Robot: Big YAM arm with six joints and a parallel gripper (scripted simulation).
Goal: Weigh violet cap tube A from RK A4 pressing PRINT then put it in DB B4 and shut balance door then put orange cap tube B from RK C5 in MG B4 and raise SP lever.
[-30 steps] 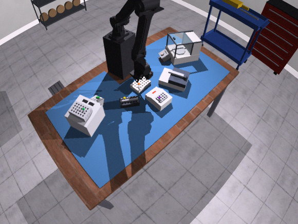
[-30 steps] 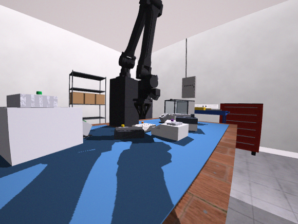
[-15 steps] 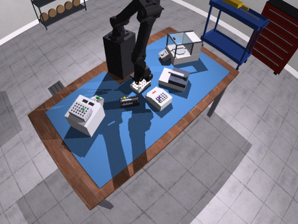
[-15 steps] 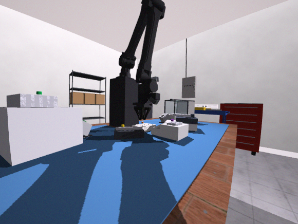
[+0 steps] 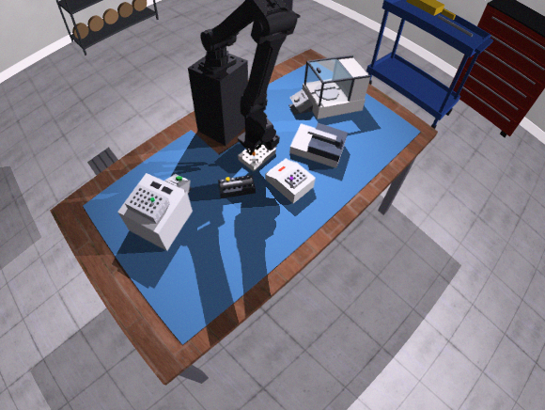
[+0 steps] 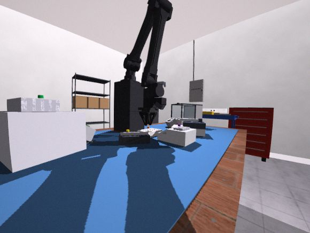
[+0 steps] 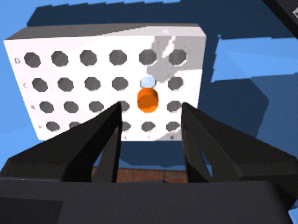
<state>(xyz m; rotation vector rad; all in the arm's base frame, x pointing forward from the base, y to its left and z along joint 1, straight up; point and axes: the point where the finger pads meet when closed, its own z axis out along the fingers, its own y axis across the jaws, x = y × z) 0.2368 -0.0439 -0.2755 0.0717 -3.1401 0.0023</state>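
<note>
The white tube rack RK (image 5: 256, 157) lies in front of the arm's base. Tube B with its orange cap (image 7: 147, 100) stands in a bore near the rack's right side; it also shows in the top view (image 5: 254, 152). My gripper (image 7: 151, 111) hangs just above the rack, fingers partly open on either side of the orange cap and apart from it; it holds nothing. Tube A with its violet cap (image 5: 291, 178) stands in the dry block DB (image 5: 288, 180). The black magnet block MG (image 5: 237, 185) lies left of DB and holds a yellow-capped tube (image 5: 227, 179).
The balance BAL (image 5: 334, 89) with its glass box stands at the far right, and the spectrophotometer SP (image 5: 319, 143) is between it and DB. The mixer MX (image 5: 155, 207) holds a green-capped tube (image 5: 151, 199). The rack's other bores look empty.
</note>
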